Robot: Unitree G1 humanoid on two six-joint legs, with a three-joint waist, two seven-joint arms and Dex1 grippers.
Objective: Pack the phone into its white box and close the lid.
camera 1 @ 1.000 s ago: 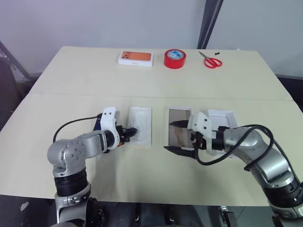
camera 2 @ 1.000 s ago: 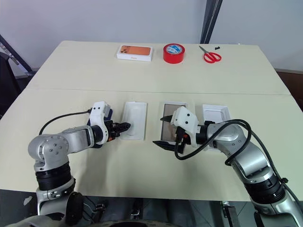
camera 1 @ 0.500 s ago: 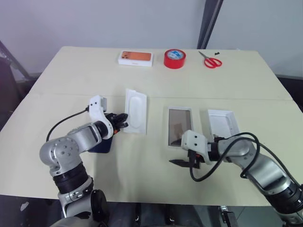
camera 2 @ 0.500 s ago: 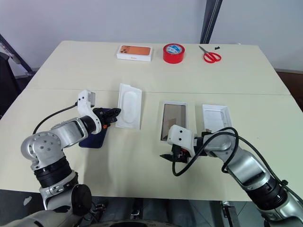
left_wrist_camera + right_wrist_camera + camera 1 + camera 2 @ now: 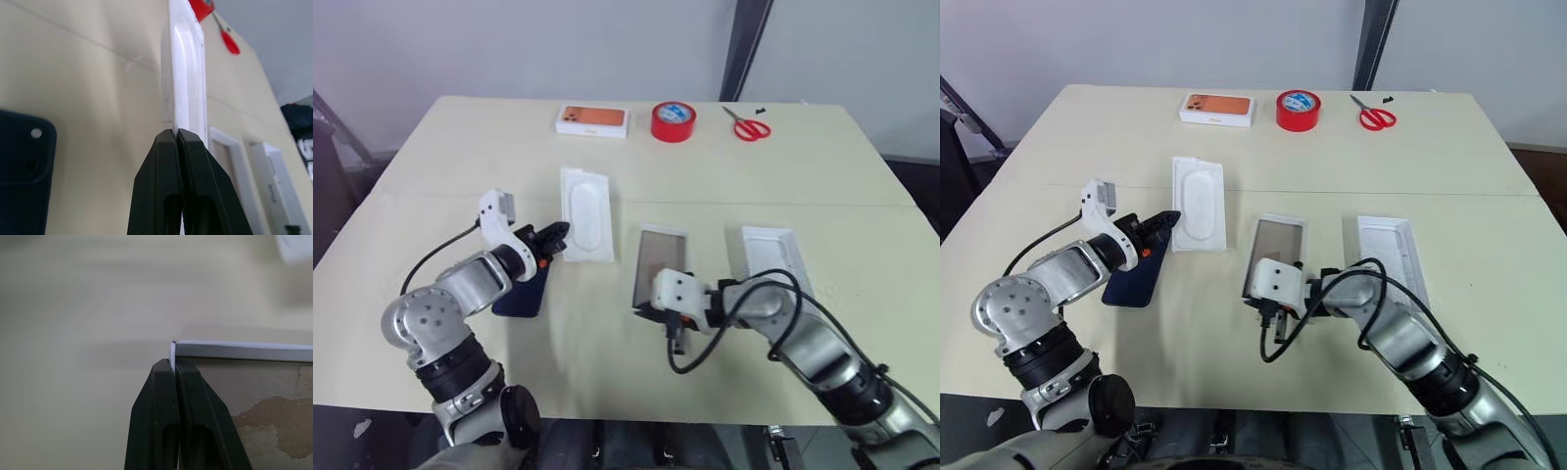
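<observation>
No brand or writing can be read anywhere; the far box (image 5: 1217, 108) carries only a picture of an orange phone, and the small dark marks inside the lid (image 5: 1395, 257) are too small to make out.

Since a second ago the left gripper (image 5: 558, 235) has carried the white tray with the oval recess (image 5: 586, 212) away from the middle of the table (image 5: 1332, 157) toward its far left, uncovering the dark blue phone (image 5: 1135, 277), which now lies flat just under and beside that arm. The right gripper (image 5: 1263, 304), which stood wide open over the white box (image 5: 1273, 257) a second ago, has dropped to the box's near corner, and the box itself now sits slightly turned and shifted left.

The left gripper's fingers (image 5: 164, 186) are pressed together on the near edge of the recessed tray, which stretches straight ahead of the fingertips; the phone's camera corner (image 5: 22, 161) lies beside the fingers, apart from them. The right gripper's fingers (image 5: 161, 421) are pinched on the thin white rim at one corner of the white box (image 5: 244, 352), whose brown floor runs off to one side of the fingertips. The lid lies flat, inner face up, on the far side of the right arm from the box, not touched. Red tape (image 5: 1300, 110) and red scissors (image 5: 1376, 117) lie along the far edge, well away from both grippers.
</observation>
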